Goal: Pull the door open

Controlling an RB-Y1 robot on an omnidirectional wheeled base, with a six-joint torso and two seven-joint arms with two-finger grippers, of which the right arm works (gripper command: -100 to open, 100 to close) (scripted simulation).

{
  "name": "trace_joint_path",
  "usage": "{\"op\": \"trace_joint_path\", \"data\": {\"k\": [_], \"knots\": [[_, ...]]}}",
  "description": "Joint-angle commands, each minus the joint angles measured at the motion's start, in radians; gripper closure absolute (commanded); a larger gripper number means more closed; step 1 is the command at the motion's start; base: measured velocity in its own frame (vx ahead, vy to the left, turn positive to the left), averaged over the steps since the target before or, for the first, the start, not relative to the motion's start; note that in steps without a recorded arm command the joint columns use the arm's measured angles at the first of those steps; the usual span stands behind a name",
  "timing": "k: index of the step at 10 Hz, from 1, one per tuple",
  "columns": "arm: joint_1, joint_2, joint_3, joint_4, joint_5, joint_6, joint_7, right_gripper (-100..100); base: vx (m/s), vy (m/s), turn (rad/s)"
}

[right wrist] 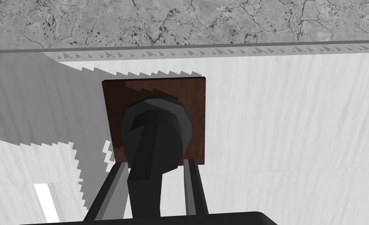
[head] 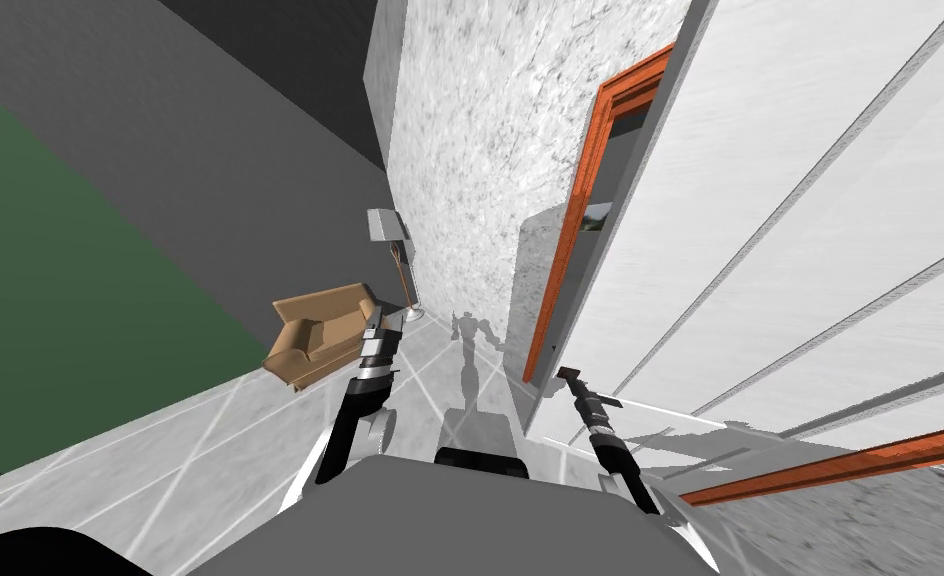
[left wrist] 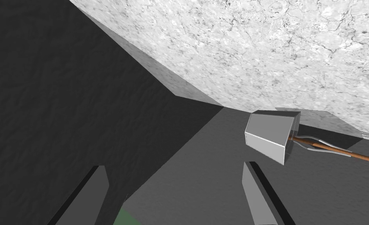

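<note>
Handle (right wrist: 154, 129) of the white panelled door (head: 810, 230) is a dark lever with a round hub on a brown square plate (right wrist: 195, 97), close to the door's edge. Its long axis lies flat along the door face and points away from that edge, toward the right gripper (right wrist: 154, 162). The gripper's two fingers are open on either side of the lever. The door stands a little out of its orange-brown frame (head: 570, 250). Away from the door, near an armchair (head: 320, 335), the left gripper (left wrist: 173, 165) has its fingers spread apart, empty, facing a floor lamp (left wrist: 271, 134).
</note>
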Motion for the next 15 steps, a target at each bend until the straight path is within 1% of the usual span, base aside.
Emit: {"op": "trace_joint_path", "data": {"k": [1,2,8,12,13,14,15], "knots": [[-0.004,-0.003,0.006,0.007,0.000,-0.006,-0.003,100,-0.159,-0.021,0.119],[-0.006,-0.003,0.008,0.010,0.000,-0.007,-0.004,100,-0.245,-0.063,0.130],[-0.029,-0.017,0.042,0.049,0.001,-0.036,-0.019,100,-0.241,-0.074,0.160],[-0.038,-0.022,0.055,0.064,0.001,-0.047,-0.024,100,-0.193,-0.055,0.087],[-0.037,-0.019,0.055,0.060,0.002,-0.043,-0.023,100,-0.078,-0.018,0.023],[-0.018,-0.035,0.072,0.063,0.016,-0.074,-0.048,100,-0.150,-0.016,0.127],[-0.014,-0.039,0.076,0.064,0.019,-0.082,-0.054,100,-0.220,-0.049,0.098]]}}
